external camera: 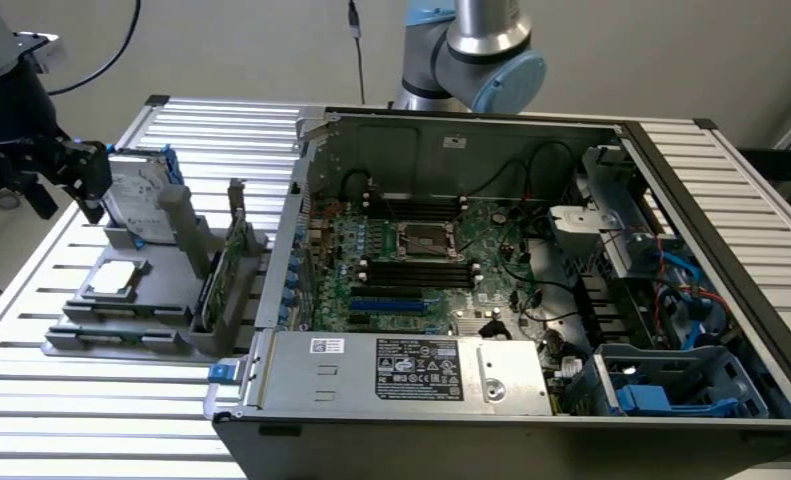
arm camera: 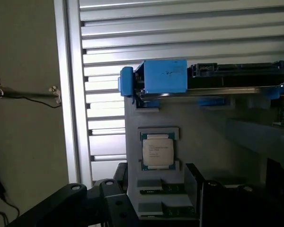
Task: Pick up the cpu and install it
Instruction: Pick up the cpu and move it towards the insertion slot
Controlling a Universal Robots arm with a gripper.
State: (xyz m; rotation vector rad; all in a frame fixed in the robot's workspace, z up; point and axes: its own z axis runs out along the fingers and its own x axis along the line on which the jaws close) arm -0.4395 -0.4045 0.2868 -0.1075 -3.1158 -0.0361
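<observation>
The cpu (external camera: 114,279) (arm camera: 157,151), a small silvery square chip, lies flat in a grey holder (external camera: 142,325) on the slatted table, at the exterior view's left. My gripper (external camera: 56,192) (arm camera: 156,191) hangs above and behind it, open, with nothing between its black fingers (arm camera: 119,176). In the wrist view the chip sits just ahead of the fingertips. The open computer case (external camera: 529,300) shows the motherboard with its bare cpu socket (external camera: 422,240) between the black memory slots.
A hard drive in a blue bracket (external camera: 142,195) (arm camera: 161,78) stands upright on the holder just behind the chip. An upright card (external camera: 235,260) stands between holder and case. A power supply (external camera: 409,370) fills the case's near side. Cables run on the case's right.
</observation>
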